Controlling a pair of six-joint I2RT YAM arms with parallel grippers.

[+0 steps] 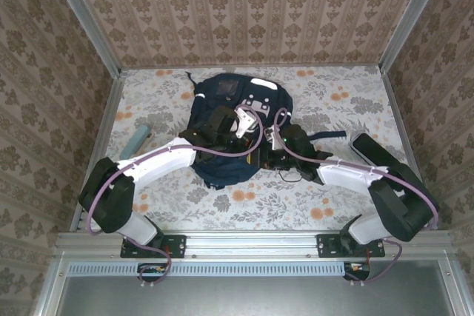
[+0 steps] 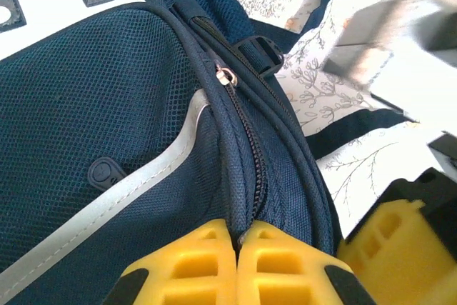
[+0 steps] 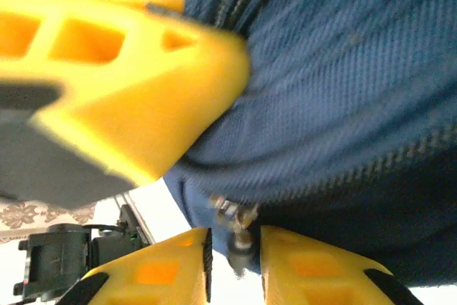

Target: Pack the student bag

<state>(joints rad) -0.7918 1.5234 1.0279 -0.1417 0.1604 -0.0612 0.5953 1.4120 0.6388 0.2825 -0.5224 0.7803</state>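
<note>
In the top view a teal oblong item lies loose on the surface at centre left, outside any container. I cannot tell whether it is meant for packing.

Just right of it, at upper centre, the student bag lies flat. A zip visible in the right wrist view stands open, but the bag's contents are hidden. The left gripper is pressed together, apparently pinching the fold of fabric beside a zip.

The right gripper is narrowly spread at the bag's right edge. A zipper pull hangs in the gap and does not look clamped.

At centre right a dark flat item also sits outside the bag. I judge the task to be at the zipping stage, with two things possibly left to pack.
</note>
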